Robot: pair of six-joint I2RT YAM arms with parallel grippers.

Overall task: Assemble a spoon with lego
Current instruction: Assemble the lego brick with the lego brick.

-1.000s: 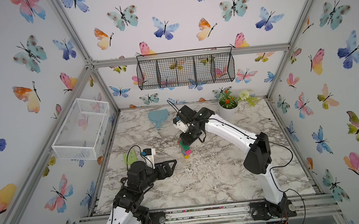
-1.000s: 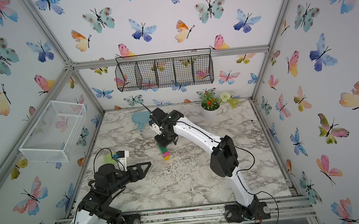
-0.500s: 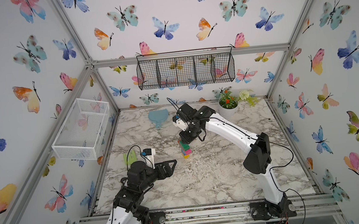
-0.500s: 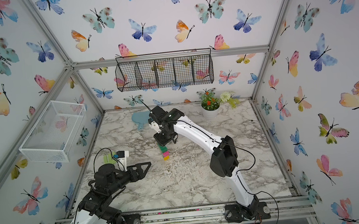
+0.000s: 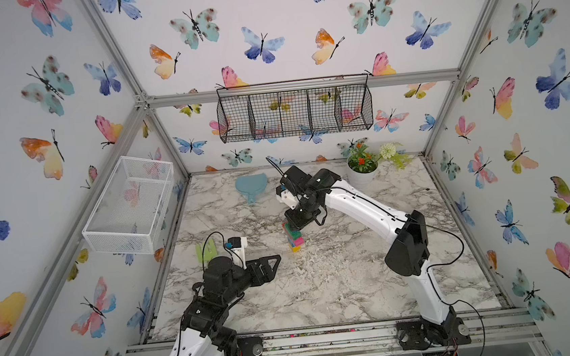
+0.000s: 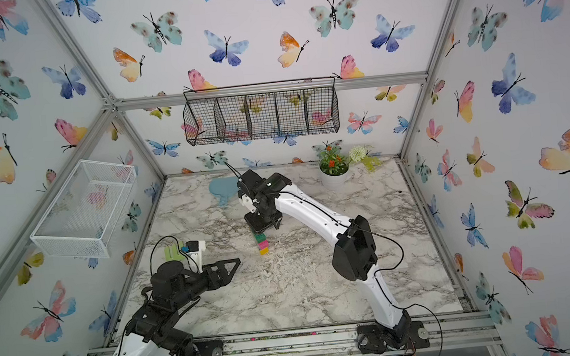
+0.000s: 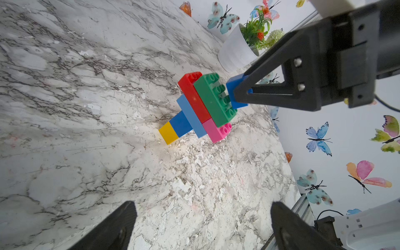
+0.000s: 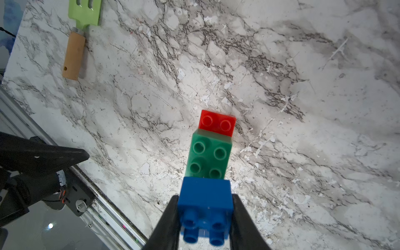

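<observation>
- On the left wall hangs a white mesh basket [image 5: 127, 203], above the edge of the marble table [image 5: 339, 287].
- Under it, near the left edge of the table, lies a pale green garden fork [image 8: 84, 13] with a wooden handle.
- Just beside the fork, the left gripper [image 5: 272, 261] hovers low over the marble. Its jaws are spread wide and there is nothing between them. It points toward the spoon and does not touch it.
- At the back of the table lies a flat pale-teal paddle [image 5: 252, 186].
- The lego spoon [image 7: 201, 108] is in the middle of the table, nearly upright and a little tilted.
- From the bottom it has a yellow brick, a blue one, a long light-blue one, a red one with a pink one beside it, a green one, and a top blue brick [image 8: 205, 194].
- The yellow end seems to touch the marble, but from here I cannot be sure.
- The right gripper [image 8: 205, 214] is above the spoon and points down. Its jaws are partly closed and press the top blue brick from two sides.
- On the back wall hangs a black wire basket [image 5: 295, 111].
- At the back right stands a white flower pot [image 5: 361, 179].
</observation>
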